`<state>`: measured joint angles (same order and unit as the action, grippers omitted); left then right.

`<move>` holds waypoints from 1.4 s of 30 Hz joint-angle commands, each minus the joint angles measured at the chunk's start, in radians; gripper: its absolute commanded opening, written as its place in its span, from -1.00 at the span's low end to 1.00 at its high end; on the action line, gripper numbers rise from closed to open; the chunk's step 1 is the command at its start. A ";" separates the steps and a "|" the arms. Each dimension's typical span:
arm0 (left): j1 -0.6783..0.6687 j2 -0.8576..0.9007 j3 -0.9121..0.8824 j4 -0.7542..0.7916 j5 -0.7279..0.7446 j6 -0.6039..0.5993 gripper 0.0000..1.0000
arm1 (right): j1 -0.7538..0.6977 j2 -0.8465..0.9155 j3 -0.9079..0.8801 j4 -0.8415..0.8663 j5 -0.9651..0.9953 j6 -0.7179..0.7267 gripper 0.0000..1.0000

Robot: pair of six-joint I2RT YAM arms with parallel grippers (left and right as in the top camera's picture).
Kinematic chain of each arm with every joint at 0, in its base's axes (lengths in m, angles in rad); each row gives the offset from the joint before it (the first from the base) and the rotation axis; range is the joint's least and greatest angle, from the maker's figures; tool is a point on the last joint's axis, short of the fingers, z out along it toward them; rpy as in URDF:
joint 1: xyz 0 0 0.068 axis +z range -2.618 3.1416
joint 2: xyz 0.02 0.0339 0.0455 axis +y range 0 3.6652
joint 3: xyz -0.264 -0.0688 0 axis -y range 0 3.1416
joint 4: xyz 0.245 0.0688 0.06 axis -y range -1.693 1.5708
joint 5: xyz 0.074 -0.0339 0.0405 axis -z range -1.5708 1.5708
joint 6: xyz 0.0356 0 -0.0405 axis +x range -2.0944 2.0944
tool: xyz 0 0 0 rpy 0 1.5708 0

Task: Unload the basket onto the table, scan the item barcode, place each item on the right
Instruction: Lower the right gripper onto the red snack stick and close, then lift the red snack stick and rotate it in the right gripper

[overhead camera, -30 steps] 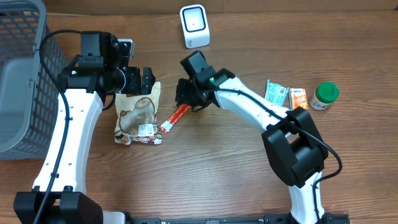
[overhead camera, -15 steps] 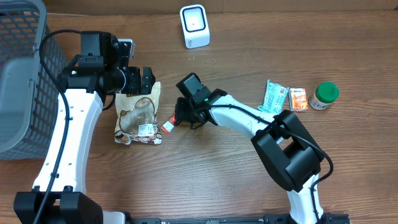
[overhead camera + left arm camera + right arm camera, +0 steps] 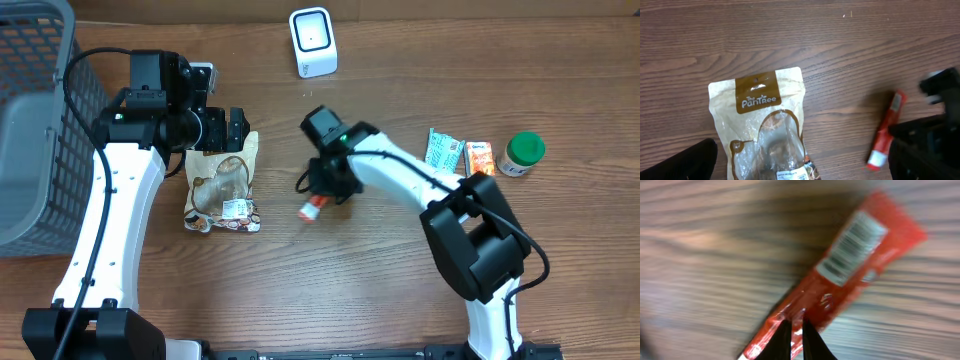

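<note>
1. Overhead view: the red stick packet (image 3: 312,208) is held low over the wooden table (image 3: 330,290) just below centre frame, mostly hidden under the right gripper (image 3: 326,186).
2. Left wrist view: its long axis runs from upper right to lower left, white end at the lower left.
3. Right wrist view: the barcode (image 3: 852,247) faces up, toward the upper right; the fingertips (image 3: 783,339) pinch the packet's lower-left end, nearly closed.
4. The right arm reaches from the lower right up and left, wrist bent down over the packet.
5. The left gripper (image 3: 228,130) hangs spread wide above the brown snack pouch (image 3: 222,185), holding nothing.
</note>
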<state>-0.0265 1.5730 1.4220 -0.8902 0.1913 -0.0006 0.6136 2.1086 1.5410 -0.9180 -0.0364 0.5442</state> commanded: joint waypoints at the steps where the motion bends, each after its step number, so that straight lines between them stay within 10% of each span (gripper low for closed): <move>1: 0.000 0.009 0.008 0.004 0.008 -0.011 1.00 | -0.039 0.003 0.113 -0.066 0.119 -0.060 -0.78; 17: 0.000 0.009 0.008 0.004 0.008 -0.011 1.00 | 0.056 0.003 0.119 -0.217 -0.076 0.127 -0.13; 42: 0.000 0.009 0.008 0.004 0.008 -0.011 0.99 | 0.080 0.003 -0.047 -0.150 0.125 0.197 -0.29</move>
<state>-0.0265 1.5730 1.4220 -0.8902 0.1913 -0.0006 0.7074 2.1086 1.5093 -1.0576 0.0231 0.7742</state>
